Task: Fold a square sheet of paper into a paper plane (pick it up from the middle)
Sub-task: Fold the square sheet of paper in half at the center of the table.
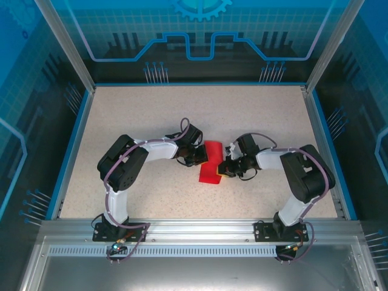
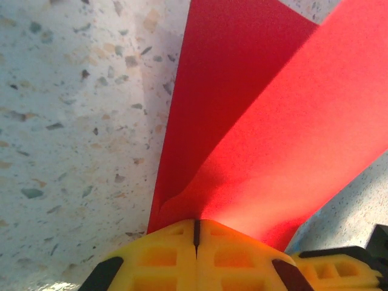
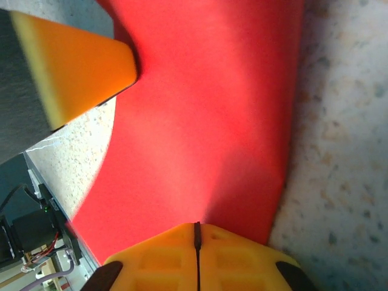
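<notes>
Pinching from opposite sides, both arms meet at the red paper [image 1: 211, 165] near the middle of the speckled counter [image 1: 151, 109], the left end effector [image 1: 197, 159] at its left edge and the right end effector [image 1: 225, 167] at its right. From above the paper reads as a small folded piece, longer than wide. Its side edges are covered by the wrists, so the fingertips are hard to make out there. In the left wrist view, the yellow pads of the left end effector [image 2: 196, 227] are pressed together with a thin dark seam between them. The paper [image 2: 254, 121] rises out of that seam in two layers, a shaded one beside the counter and a brighter one tilted up to the right; its far end is cut off by the frame. The right end effector [image 2: 345, 267] shows partly at the bottom corner. In the right wrist view, the right end effector [image 3: 197, 233] is likewise clamped shut on the paper [image 3: 206, 121], whose near edge is hidden under the pads. A blurred yellow finger [image 3: 79, 66] of the left end effector touches the paper at upper left.
</notes>
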Controlling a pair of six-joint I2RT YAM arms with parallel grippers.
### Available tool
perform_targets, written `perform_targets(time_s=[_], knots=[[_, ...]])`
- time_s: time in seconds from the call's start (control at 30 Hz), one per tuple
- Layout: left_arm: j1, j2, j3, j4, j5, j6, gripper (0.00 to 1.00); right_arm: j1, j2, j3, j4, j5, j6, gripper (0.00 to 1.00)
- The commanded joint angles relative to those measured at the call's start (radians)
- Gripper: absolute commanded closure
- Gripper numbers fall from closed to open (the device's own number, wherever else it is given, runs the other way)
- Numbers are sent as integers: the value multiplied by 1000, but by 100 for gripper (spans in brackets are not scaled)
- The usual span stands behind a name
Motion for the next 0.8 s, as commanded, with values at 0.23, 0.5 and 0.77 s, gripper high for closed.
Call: perform_targets(time_s=[0.23,0.5,0.77], knots=[[-10,68,-40,-96,-70,25,100,54,-29,-62,26,-31,11,93],[-10,68,-50,-91,-72,26,100,47,-9,-144,63,13,11,94],[-12,70,-44,-94,-73,26,100,63,-162,-155,70,-50,31,90]])
